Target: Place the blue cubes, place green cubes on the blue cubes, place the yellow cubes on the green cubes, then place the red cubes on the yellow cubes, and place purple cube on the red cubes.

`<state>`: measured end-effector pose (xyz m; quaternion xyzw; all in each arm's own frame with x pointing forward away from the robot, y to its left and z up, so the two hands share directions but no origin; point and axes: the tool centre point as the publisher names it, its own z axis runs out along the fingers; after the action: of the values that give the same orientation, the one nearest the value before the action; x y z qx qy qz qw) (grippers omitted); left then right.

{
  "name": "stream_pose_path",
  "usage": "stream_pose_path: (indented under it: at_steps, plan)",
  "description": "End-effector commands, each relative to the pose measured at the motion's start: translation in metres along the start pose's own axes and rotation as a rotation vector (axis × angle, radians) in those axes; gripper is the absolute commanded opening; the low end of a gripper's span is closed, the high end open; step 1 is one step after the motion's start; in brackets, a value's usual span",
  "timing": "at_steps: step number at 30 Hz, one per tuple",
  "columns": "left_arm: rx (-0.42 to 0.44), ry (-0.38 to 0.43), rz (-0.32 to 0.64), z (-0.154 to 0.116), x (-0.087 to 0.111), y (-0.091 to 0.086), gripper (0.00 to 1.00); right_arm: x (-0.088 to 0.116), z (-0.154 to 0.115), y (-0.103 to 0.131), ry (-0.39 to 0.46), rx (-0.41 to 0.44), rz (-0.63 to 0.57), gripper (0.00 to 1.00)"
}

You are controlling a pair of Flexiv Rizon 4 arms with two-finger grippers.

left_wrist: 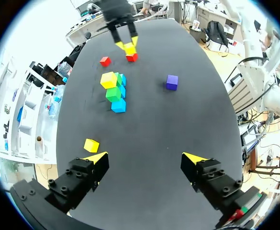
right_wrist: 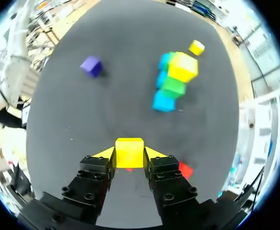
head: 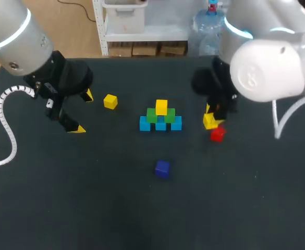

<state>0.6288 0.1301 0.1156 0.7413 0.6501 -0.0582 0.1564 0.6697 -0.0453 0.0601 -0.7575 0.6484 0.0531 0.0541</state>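
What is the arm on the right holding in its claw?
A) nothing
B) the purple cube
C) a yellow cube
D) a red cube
C: in the right wrist view a yellow cube sits between both fingers of the right gripper, touching each.

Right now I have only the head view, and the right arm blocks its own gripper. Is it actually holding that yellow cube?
Observer: Yes. The right wrist view shows the right gripper shut on the yellow cube, with a finger on each side.
Operator: I count one red cube beside it. Is that all?
Observer: No. The left wrist view shows two: the red cube you see, close by the held one, and a second red cube apart from it, hidden from you by the right arm.
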Motion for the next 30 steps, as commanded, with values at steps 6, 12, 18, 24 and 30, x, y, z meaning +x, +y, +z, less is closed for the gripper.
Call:
stream_pose_path:
  at_steps: [6,12,18,24,30]
  plan:
    - [0.000,-0.003,0.003,0.000,0.001,0.000,1.00,-0.010,-0.008,-0.036,0.010,0.051,0.114,0.00]
    - [0.000,-0.003,0.003,0.000,0.001,0.000,1.00,-0.030,-0.010,-0.050,-0.013,0.074,0.141,0.00]
    - [0.000,-0.003,0.003,0.000,0.001,0.000,1.00,-0.055,-0.006,-0.057,-0.029,0.082,0.113,0.00]
    - [0.000,-0.003,0.003,0.000,0.001,0.000,1.00,-0.065,-0.003,-0.061,-0.030,0.080,0.116,0.00]
    - [0.000,-0.003,0.003,0.000,0.001,0.000,1.00,-0.068,-0.003,-0.061,-0.026,0.085,0.170,0.00]
